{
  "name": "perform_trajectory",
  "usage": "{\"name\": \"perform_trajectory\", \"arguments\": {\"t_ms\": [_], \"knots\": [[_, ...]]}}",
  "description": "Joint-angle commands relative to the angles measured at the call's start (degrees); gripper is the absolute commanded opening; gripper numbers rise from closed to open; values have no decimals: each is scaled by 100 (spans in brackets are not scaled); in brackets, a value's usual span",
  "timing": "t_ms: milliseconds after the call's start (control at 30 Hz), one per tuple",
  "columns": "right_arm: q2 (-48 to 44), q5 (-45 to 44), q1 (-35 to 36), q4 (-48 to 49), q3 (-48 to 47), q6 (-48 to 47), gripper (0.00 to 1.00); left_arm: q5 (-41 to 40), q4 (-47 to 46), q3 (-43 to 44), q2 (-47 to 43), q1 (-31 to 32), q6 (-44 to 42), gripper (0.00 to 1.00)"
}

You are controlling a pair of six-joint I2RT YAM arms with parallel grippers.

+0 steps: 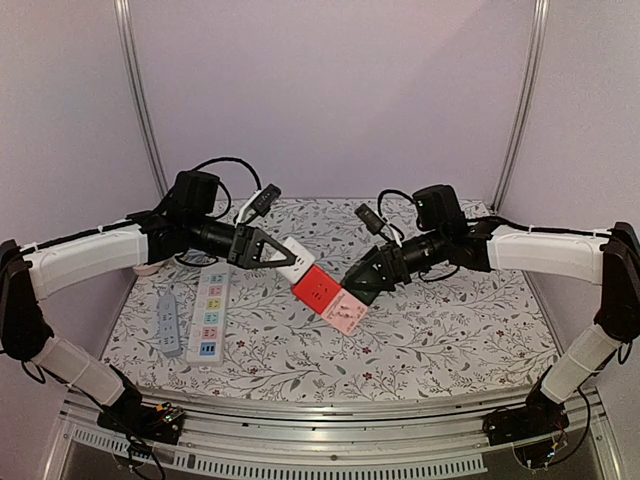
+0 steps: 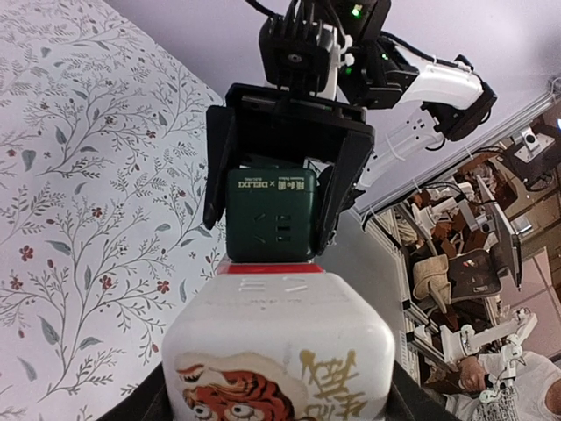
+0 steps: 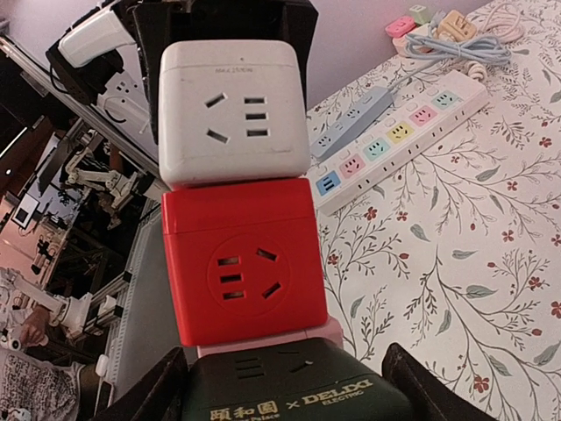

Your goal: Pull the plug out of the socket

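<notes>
Left end effector (image 1: 275,252) is clamped on the white cube socket (image 1: 297,262), and I see the right end effector (image 1: 362,283) closed around the green cube plug (image 2: 272,215). Between them sit a red cube (image 1: 315,290) and a pink cube (image 1: 347,313). All four are joined in an L shape, held over the middle of the bench (image 1: 450,330). Off to the left, a white power strip (image 1: 208,320) and a grey power strip (image 1: 168,322) lie side by side on the bench.
</notes>
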State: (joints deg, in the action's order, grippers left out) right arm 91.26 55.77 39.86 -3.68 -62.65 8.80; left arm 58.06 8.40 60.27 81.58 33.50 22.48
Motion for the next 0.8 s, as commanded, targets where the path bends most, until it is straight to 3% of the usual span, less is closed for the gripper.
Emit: {"name": "perform_trajectory", "arguments": {"t_ms": [0, 267, 433, 767], "knots": [[104, 102, 15, -157, -141, -92, 68, 379, -498, 121, -260, 78, -22, 6], [63, 153, 14, -233, -149, -139, 42, 309, -250, 203, -231, 69, -160, 6], [43, 135, 20, -339, -147, -247, 35, 344, -125, 269, -197, 61, -188, 5], [-82, -107, 76, -1052, -301, -777, 32, 634, 57, 410, -28, 34, -128, 5]]}}
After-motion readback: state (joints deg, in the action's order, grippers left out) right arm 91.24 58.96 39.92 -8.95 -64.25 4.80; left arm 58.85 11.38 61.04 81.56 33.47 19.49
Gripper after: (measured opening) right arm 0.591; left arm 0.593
